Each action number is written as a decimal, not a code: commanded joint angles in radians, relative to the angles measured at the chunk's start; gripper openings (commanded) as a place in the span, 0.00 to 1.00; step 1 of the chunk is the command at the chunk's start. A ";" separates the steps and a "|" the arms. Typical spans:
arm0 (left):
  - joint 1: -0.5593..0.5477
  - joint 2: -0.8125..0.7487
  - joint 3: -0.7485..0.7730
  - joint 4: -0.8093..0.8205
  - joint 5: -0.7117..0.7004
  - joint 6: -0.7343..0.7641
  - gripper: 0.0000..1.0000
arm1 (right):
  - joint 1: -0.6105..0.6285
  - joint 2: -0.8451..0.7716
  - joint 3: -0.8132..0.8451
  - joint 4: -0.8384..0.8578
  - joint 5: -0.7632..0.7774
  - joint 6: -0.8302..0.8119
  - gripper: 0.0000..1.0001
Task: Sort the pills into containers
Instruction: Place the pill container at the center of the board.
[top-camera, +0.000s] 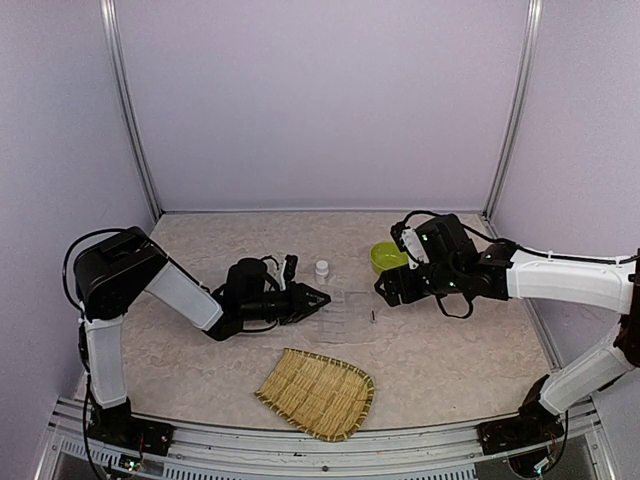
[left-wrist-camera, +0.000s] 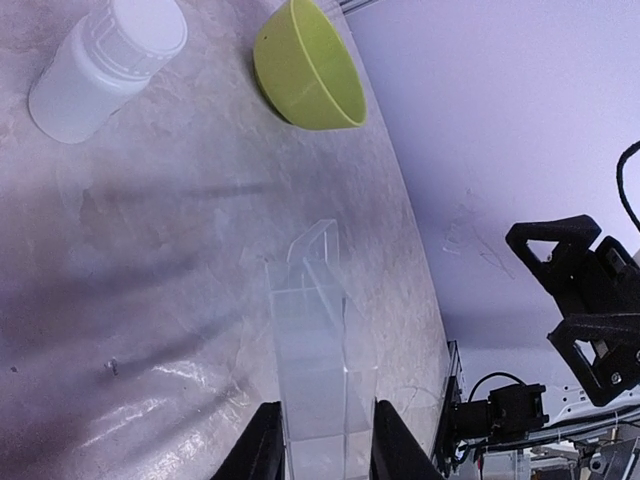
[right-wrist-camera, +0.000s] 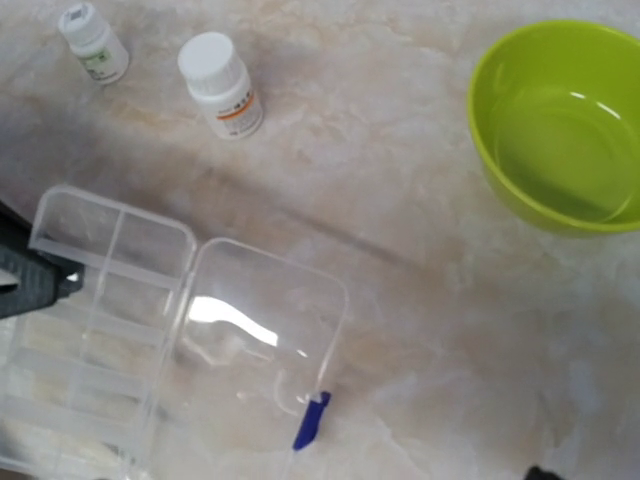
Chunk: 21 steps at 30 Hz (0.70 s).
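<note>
Organiser box (right-wrist-camera: 105, 310): clear plastic, rectangular, compartmented; left jaws clenched on its wall; right jaws: cannot tell

Top external: high, rear, facing down and forward, far.
Left wrist: low, near, skimming marbled beige tabletop (left-wrist-camera: 150, 250).
Right wrist: near, facing down.
Shared: round lime-green bowl (top-camera: 385, 256) (left-wrist-camera: 305, 65) (right-wrist-camera: 560, 130); flat clear plastic organiser box (top-camera: 347, 315) (left-wrist-camera: 320, 380) (right-wrist-camera: 180, 340).

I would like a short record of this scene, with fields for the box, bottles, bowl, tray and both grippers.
organiser box: clear, open, lid flat on the table, no pills seen inside
latch: blue, on the lid's edge
large bottle: white, capped, beyond the box
small bottle: white, capped, beside the large one
green bowl: empty, apart from the box
bamboo tray: near the arms, nothing on it
left gripper: shut on the box's end
right gripper: open, holding nothing
</note>
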 joint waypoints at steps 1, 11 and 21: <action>-0.011 0.009 0.024 -0.055 -0.044 0.011 0.31 | -0.007 -0.012 -0.009 0.005 0.009 0.013 0.87; -0.013 -0.055 -0.026 -0.150 -0.148 0.035 0.56 | -0.007 0.029 -0.037 0.026 -0.020 0.024 0.88; -0.010 -0.176 -0.034 -0.351 -0.301 0.136 0.74 | -0.005 0.108 -0.065 0.070 -0.045 0.046 0.88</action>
